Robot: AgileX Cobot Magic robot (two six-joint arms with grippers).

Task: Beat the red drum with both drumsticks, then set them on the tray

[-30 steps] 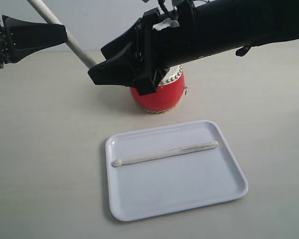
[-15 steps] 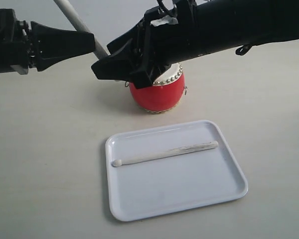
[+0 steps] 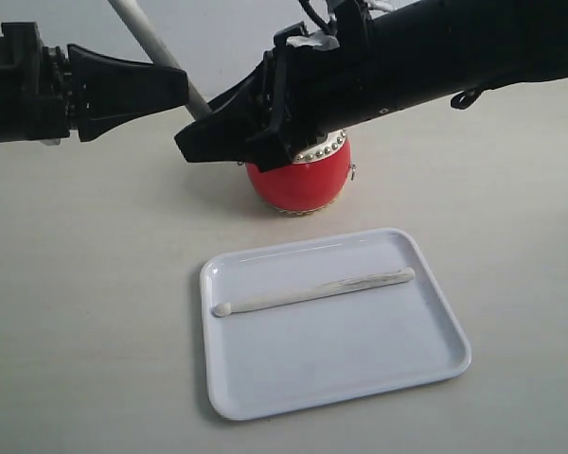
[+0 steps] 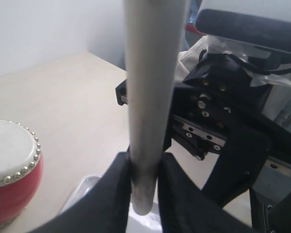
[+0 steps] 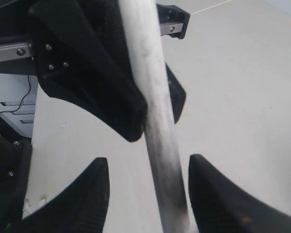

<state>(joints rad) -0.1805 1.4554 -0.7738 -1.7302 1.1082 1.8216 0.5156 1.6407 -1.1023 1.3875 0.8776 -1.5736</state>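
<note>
Grips one drumstick (image 3: 154, 45) in the left tool (image 3: 182, 85), slanted over the bench (image 3: 85, 284). Closes the right tool (image 5: 149, 160) around that shaft. Has the other drumstick (image 3: 312, 288) flat on the tray (image 3: 426, 350), red drum (image 3: 308, 184) just behind it.

place: robot lab bench
surface: plain beige table (image 3: 76, 331)
backdrop: blank pale wall (image 3: 232, 33), far side
rig: 2 black robot arms (image 3: 454, 47) over it

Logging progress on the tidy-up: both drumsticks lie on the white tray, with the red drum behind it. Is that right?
No. Only one drumstick lies on the tray; the other drumstick is clamped in the left pincer, as the exterior and left wrist views show. The red drum does stand behind the tray.
</note>
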